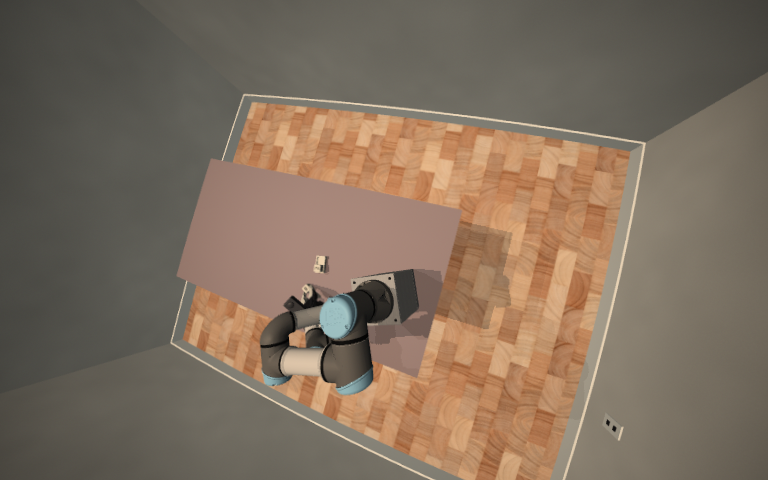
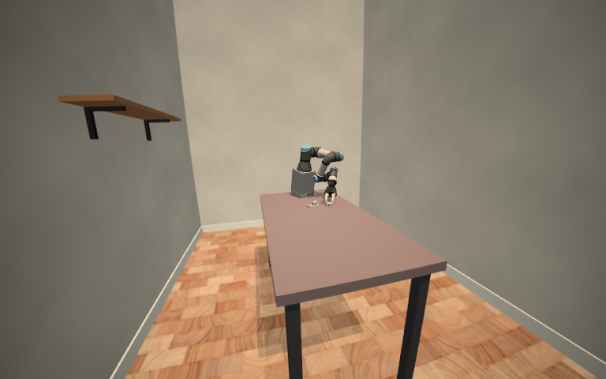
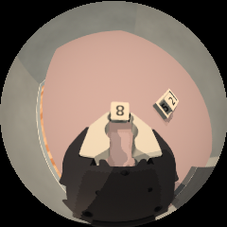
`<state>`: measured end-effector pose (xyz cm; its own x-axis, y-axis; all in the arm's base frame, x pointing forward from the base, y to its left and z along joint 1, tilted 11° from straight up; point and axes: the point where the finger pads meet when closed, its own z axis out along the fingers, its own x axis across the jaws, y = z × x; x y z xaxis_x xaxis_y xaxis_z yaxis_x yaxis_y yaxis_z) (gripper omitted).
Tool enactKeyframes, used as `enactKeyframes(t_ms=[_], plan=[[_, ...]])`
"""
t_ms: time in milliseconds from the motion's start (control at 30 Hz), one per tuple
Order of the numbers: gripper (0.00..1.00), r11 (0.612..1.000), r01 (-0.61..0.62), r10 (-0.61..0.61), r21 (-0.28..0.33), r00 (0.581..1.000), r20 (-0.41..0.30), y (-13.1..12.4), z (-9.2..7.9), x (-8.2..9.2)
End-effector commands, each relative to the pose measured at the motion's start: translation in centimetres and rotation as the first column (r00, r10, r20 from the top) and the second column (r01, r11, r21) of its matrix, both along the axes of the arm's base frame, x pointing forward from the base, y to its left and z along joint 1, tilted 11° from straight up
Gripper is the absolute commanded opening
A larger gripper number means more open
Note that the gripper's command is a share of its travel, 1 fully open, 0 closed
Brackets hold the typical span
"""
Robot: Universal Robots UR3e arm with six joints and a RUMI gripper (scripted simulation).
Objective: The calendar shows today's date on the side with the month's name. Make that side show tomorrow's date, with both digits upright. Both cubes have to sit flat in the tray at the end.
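"White cube (image 3: pixel 119 110) at the fingertips, right?"

"Yes, with an 8 on the face turned to the wrist camera. The gripper (image 1: pixel 307 289) (image 2: pixel 329 204) (image 3: pixel 119 113) is closed on it, one pale finger at each side."

"Is that cube in the tray (image 1: pixel 324 270) (image 2: pixel 309 206)?"

"No, it's beside the tray, apart from it. The fingers point down, low over the table (image 1: pixel 317 215) (image 2: pixel 339 241) (image 3: pixel 109 71). Whether the cube touches the tabletop, I can't tell."

"And the other cube (image 2: pixel 314 202) (image 3: pixel 172 98)?"

"At the tray, near the gripper. The wrist view shows a 2 on a bright face and a 5 on a shaded one. I can't make out the month's name, so I can't say which side carries the date."

"So just one cube is at the tray?"

"Just the one. The 8 is out in the gripper."

"How does the arm (image 1: pixel 303 361) (image 2: pixel 322 168) stand?"

"Folded, reaching down from its grey pedestal (image 1: pixel 407 294) (image 2: pixel 303 183) at the far end of the table in the exterior view. The tray sits on the tabletop, near the pedestal."

"What's on the wall?"

"A wooden shelf (image 2: pixel 89 99) on black brackets."
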<state>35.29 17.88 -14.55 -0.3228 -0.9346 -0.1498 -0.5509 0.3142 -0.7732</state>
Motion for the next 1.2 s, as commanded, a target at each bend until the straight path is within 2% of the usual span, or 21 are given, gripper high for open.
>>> enactKeyframes(t_ms=[0, 467, 933, 1167], plan=[[0.1, 1.0, 0.0, 0.0, 0.001, 1.0, 0.001, 0.0, 0.0, 0.0], [0.1, 1.0, 0.0, 0.0, 0.001, 1.0, 0.001, -0.1, 1.0, -0.1], [0.1, 1.0, 0.0, 0.0, 0.001, 1.0, 0.001, -0.6, 5.4, -0.8], [0.1, 1.0, 0.0, 0.0, 0.001, 1.0, 0.001, -0.7, 6.5, -1.0]])
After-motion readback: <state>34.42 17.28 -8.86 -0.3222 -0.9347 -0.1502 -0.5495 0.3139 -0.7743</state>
